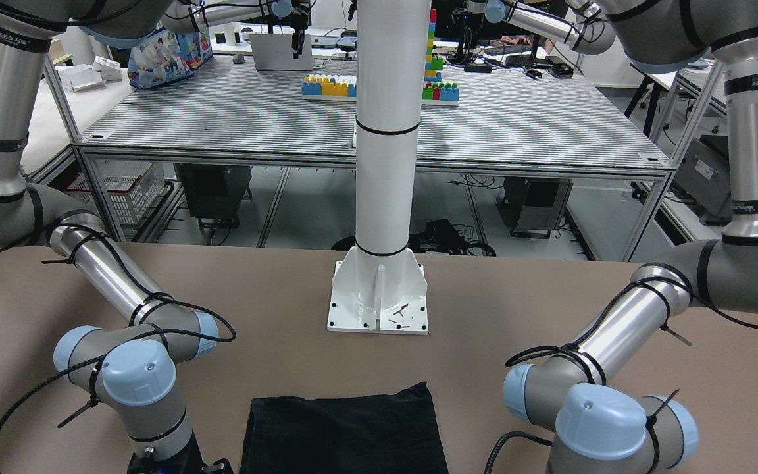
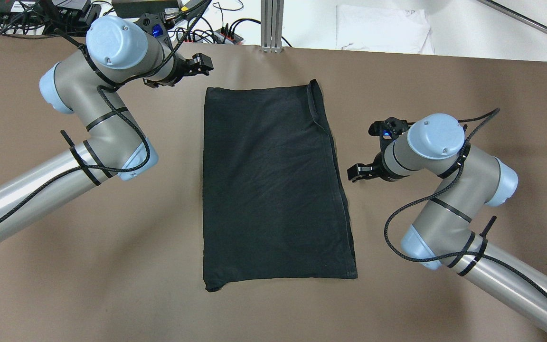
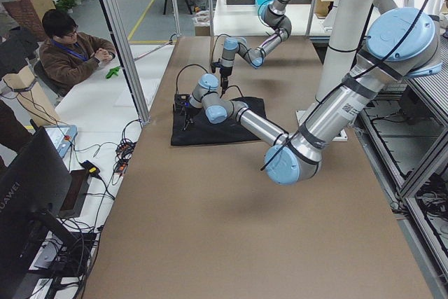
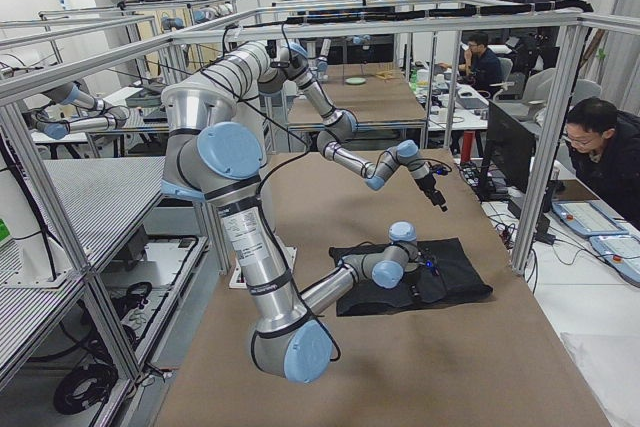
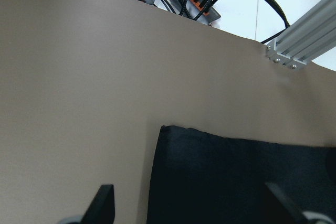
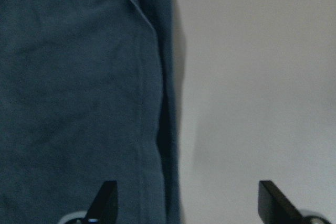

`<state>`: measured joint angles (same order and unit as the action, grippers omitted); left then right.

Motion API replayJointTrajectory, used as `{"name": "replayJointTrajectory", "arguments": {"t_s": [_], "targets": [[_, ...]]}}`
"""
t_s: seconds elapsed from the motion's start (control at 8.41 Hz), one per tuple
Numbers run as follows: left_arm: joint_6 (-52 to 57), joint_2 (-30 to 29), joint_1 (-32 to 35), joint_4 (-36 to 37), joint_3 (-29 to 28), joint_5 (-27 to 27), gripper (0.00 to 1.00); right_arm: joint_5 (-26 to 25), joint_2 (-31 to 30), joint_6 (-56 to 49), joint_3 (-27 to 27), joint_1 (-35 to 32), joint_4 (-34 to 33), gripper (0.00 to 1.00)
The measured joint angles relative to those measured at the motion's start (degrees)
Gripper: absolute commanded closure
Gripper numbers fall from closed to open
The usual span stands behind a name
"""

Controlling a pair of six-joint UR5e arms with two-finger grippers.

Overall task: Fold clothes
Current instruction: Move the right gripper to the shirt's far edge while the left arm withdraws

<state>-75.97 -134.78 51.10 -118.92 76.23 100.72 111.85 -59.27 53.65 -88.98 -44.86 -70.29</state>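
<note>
Gap between left fingers (image 5: pixel 104 205) is wide: both tips show at the lower edge of the left wrist view, well parted, not closed on anything. Below and between them lies the far left corner of the plain, roughly rectangular black knit garment (image 5: pixel 236 177), with the flat brown counter (image 5: pixel 79 103) bare to its left. In the overhead view the left fingers sit just beyond that corner, apart from the cloth. The right-end view shows them raised above the counter.

Right fingers (image 6: pixel 106 200) are also spread apart. In the right wrist view one tip is over the fabric and the other over bare counter, with the garment's right long edge, a doubled hem, running between them. The camera is close to the cloth; contact cannot be told. In the overhead view these fingers are just beside that edge, about mid-length.

The garment lies flat on the counter between the two arms, long axis running away from the robot, right edge slanting outward toward the robot. A raised seam curves at the far right corner.

The white metal pillar with square base plate (image 1: pixel 379 309) stands on the counter near the garment's robot-side end, apart from it.

Past the far edge are a grey power strip with black cables (image 5: pixel 194 6) and an aluminium frame post (image 5: pixel 299 45).
</note>
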Motion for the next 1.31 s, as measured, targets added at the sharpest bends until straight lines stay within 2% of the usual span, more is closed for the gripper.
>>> {"name": "replayJointTrajectory", "arguments": {"t_s": [0.36,0.59,0.95,1.31], "targets": [[3.2,0.3,1.9,-0.1,0.5,2.4,0.00,-4.1,16.4,0.2,12.4,0.4,0.7,0.06],[5.7,1.2,4.8,-0.1,0.9,6.1,0.00,-6.9,24.2,0.4,21.1,1.1,2.8,0.06],[12.9,4.6,11.0,-0.3,2.8,13.9,0.00,-9.6,26.7,0.2,33.6,1.5,15.5,0.06],[15.5,6.2,12.6,-0.3,4.1,15.8,0.00,-11.5,26.9,0.1,39.9,1.7,21.3,0.06]]}}
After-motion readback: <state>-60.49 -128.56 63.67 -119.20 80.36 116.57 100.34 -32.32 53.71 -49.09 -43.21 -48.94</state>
